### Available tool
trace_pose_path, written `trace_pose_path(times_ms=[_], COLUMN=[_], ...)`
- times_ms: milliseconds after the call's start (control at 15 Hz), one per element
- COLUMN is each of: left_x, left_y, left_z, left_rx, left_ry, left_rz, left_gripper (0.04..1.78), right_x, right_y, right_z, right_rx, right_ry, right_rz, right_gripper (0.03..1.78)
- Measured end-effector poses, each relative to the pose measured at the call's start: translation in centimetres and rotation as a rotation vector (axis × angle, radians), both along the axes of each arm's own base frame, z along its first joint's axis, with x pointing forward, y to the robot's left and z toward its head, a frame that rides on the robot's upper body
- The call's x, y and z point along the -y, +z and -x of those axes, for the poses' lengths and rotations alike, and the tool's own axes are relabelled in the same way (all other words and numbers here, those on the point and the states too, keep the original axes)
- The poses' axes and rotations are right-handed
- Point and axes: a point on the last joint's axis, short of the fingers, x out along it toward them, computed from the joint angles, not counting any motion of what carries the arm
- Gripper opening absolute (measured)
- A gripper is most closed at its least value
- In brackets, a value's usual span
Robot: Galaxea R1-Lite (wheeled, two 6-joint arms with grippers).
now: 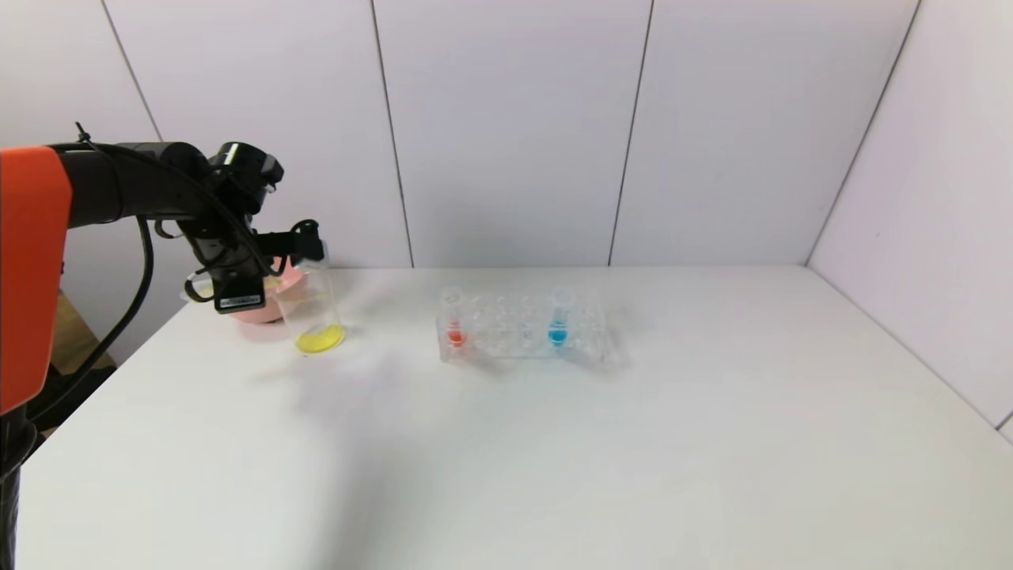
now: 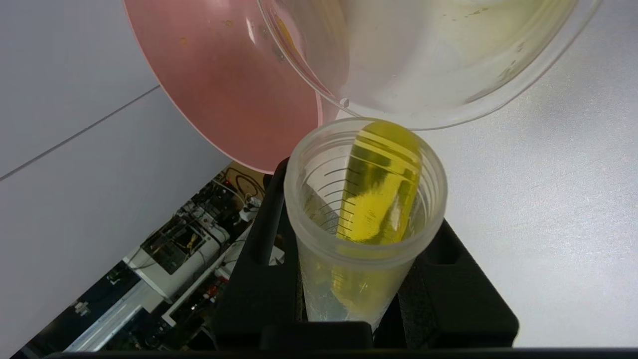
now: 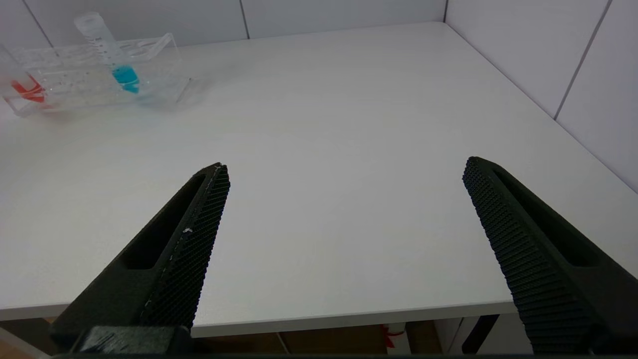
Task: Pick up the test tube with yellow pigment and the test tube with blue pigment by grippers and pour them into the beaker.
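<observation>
My left gripper is shut on the test tube with yellow pigment. The tube is tipped, its open mouth just beside the rim of the clear beaker, and yellow liquid lies along its inside. A yellow pool sits in the beaker's bottom. The test tube with blue pigment stands upright in the clear rack at mid-table. My right gripper is open and holds nothing, low over the table's near edge and well away from the rack.
A pink bowl sits right behind the beaker, near the table's left edge. A tube with red-orange colour stands at the rack's left end. White wall panels close the back and right sides.
</observation>
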Motion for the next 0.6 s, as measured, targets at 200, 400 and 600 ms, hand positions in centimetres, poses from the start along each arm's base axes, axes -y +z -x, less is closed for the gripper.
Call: trace_pose_path(times_ms=[200, 400, 600], left_x=[0.21, 0.30, 0.42], left_y=[-0.14, -0.23, -0.29], left_z=[0.04, 0.00, -0.03], left_rx=[-0.011, -0.013, -0.015], left_ry=[0.014, 0.014, 0.012], left_rz=[-0.029, -0.033, -0.034], left_gripper=[0.54, 0.54, 0.54], right_x=[0.00, 0.00, 0.00], right_y=[0.00, 0.00, 0.00], right_z=[0.00, 0.00, 0.00], right_rx=[0.000, 0.000, 0.000], right_ry=[0.000, 0.000, 0.000], right_rz=[0.000, 0.000, 0.000], right_gripper=[1.71, 1.71, 1.71])
